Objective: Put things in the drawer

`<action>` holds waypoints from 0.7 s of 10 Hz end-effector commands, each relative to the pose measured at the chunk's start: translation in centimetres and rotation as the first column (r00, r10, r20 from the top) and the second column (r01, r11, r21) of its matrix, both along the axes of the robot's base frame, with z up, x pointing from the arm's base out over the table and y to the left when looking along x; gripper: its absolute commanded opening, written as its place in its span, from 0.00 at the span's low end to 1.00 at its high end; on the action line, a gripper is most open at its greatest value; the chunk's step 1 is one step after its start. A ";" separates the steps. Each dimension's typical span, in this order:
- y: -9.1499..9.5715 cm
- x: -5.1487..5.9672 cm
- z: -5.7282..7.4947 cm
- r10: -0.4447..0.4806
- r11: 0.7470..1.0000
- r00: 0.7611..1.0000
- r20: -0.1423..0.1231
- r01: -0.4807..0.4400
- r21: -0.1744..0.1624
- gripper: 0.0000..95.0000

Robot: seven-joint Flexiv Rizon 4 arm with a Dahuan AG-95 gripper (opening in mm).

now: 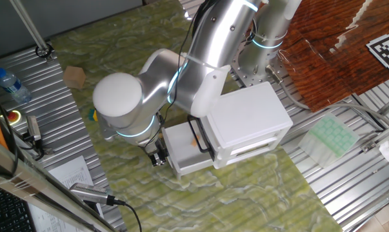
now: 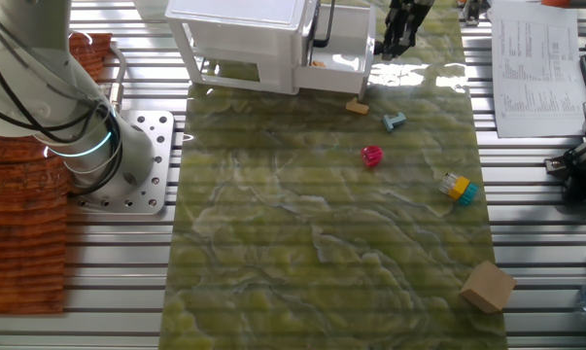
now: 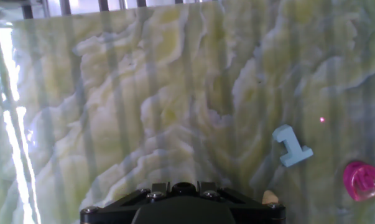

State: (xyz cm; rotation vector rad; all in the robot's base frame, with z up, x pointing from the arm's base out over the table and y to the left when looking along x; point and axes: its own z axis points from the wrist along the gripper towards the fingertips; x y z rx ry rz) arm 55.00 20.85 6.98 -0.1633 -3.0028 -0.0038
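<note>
Green mat [image 2: 322, 243]; orange piece [image 1: 195, 143] in drawer [image 1: 181, 151], beside end effector [image 1: 158, 156]

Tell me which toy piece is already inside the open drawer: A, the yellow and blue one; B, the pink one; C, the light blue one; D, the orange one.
D: an orange piece lies in the open drawer, while the pink piece, light blue piece and yellow and blue piece are all out on the green mat.
</note>
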 end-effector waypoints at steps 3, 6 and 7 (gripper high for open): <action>-0.2 -0.6 0.3 -0.001 1.000 1.000 0.002 0.001 0.003 0.00; -0.4 -0.9 0.0 0.002 1.000 1.000 0.005 -0.002 0.006 0.00; -0.4 -0.9 0.0 0.002 1.000 1.000 0.005 -0.002 0.007 0.00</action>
